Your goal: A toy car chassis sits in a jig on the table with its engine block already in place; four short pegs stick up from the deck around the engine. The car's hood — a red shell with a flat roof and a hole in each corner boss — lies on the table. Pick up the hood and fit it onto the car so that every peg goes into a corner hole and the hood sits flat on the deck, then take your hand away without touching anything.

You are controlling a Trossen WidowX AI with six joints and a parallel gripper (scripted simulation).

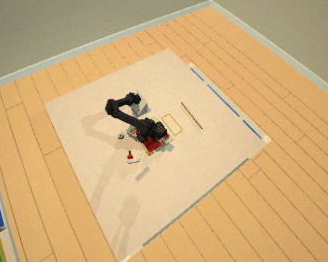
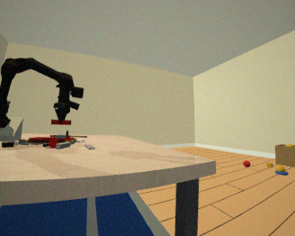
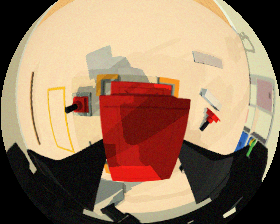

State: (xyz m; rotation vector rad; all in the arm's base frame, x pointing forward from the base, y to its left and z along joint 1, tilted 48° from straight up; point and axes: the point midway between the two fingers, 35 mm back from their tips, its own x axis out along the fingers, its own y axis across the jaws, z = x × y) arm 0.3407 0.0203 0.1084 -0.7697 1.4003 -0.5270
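Gripper [image 2: 61,117] clamped on red hood [image 2: 61,122], held level in air above car [image 2: 50,140] on table [image 2: 125,161]; no contact.

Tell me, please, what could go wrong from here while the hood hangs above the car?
1. The hand holds the red hood in the air above the car. Unless the hood is squared to the car, the corner holes may miss the pegs and it may sit tilted.
2. In the wrist view the hood hides most of the car, so alignment is hard to judge.
3. Small loose parts lie nearby and could be knocked when the hand withdraws.
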